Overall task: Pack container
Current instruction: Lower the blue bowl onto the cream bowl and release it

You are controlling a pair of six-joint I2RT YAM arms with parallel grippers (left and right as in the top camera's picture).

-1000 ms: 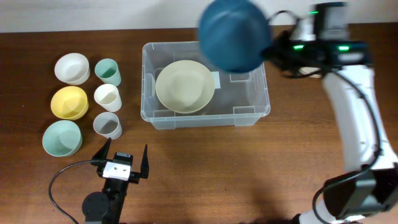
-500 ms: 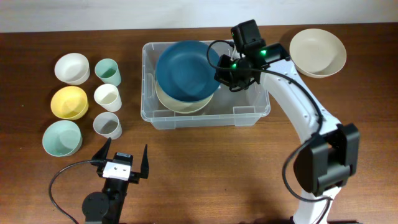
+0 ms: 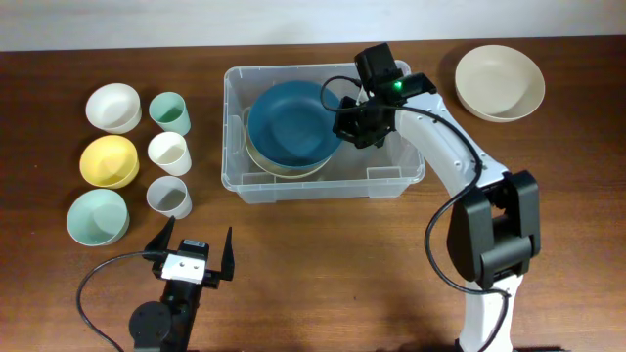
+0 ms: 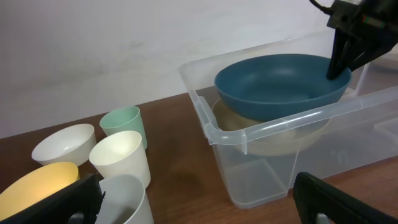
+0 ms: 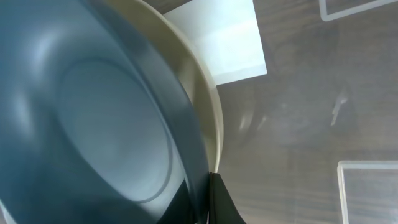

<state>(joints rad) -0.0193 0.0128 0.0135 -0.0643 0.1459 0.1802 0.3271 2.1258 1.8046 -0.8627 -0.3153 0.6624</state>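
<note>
The clear container (image 3: 401, 176) stands at the table's centre back; it also shows in the left wrist view (image 4: 273, 127). A cream plate (image 3: 262, 164) lies inside it. My right gripper (image 3: 349, 121) is shut on the right rim of a dark blue bowl (image 3: 291, 121) and holds it just over the cream plate, inside the container. In the right wrist view the blue bowl (image 5: 93, 124) fills the left, with the cream plate's rim (image 5: 211, 106) under it and the white label (image 5: 227, 46) on the base. My left gripper (image 3: 192, 250) is open and empty near the front edge.
Left of the container stand a white bowl (image 3: 112, 107), a yellow bowl (image 3: 108, 161), a mint bowl (image 3: 97, 216), and mint (image 3: 169, 111), white (image 3: 167, 153) and grey (image 3: 169, 198) cups. A cream bowl (image 3: 500, 82) sits at the back right.
My right arm swung left and down from high above the container's right end, bringing the blue bowl onto the cream plate. The cream bowl at back right became visible. Left arm unmoved.
</note>
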